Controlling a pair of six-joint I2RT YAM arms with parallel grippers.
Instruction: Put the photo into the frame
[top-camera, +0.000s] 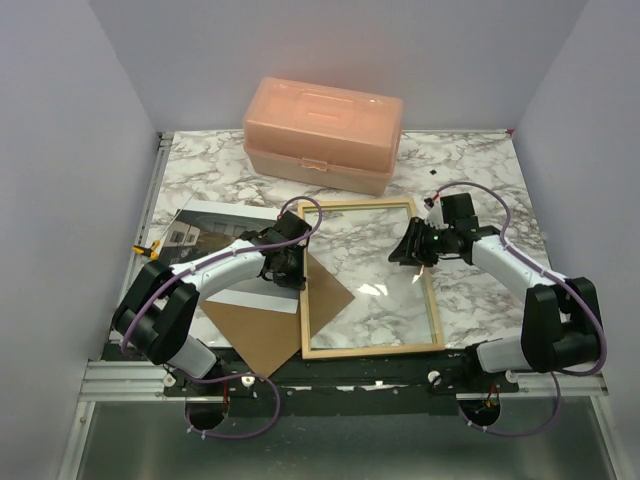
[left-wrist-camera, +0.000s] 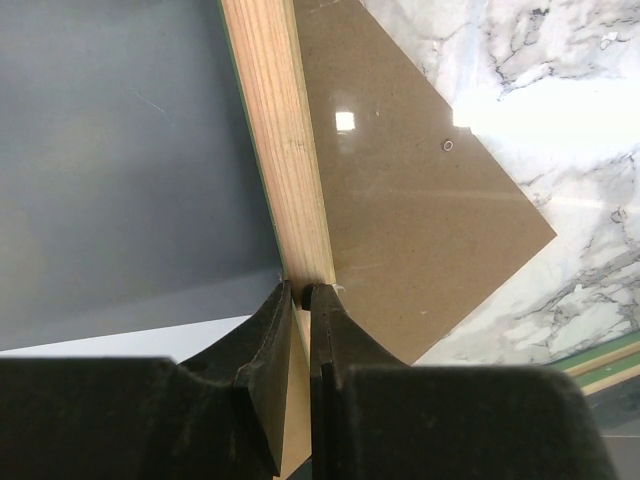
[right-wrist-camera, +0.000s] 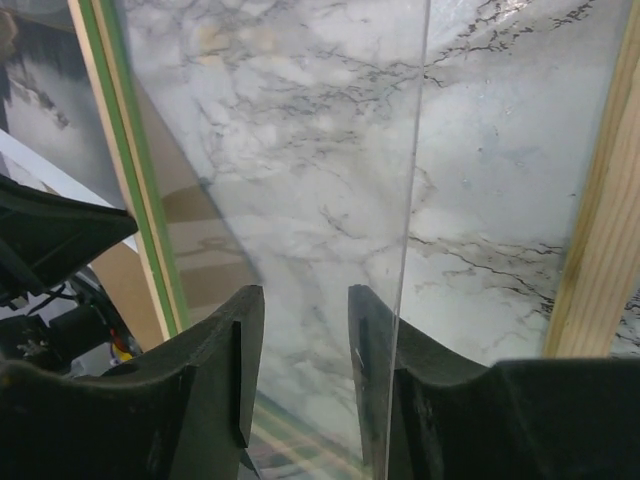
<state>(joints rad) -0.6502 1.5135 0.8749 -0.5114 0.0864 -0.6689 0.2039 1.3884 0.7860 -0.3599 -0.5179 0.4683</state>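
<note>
The photo (top-camera: 198, 228) lies on the left of the marble counter (top-camera: 480, 170), partly under the left arm. Just right of it, the left pincer (top-camera: 285, 268) is clamped on the frame (top-camera: 372, 349) at its left rail, above the brown backing board (top-camera: 262, 325). The right pincer (top-camera: 413, 250) hangs over the frame's right half, its jaws apart and empty. A peach box (top-camera: 325, 135) stands at the far edge, against pale walls. Only the right wrist view shows a clear pane's edge (right-wrist-camera: 410, 200).

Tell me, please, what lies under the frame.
Visible through the frame: the marble table and a corner of the brown backing board; whatever its rails cover is hidden.
</note>
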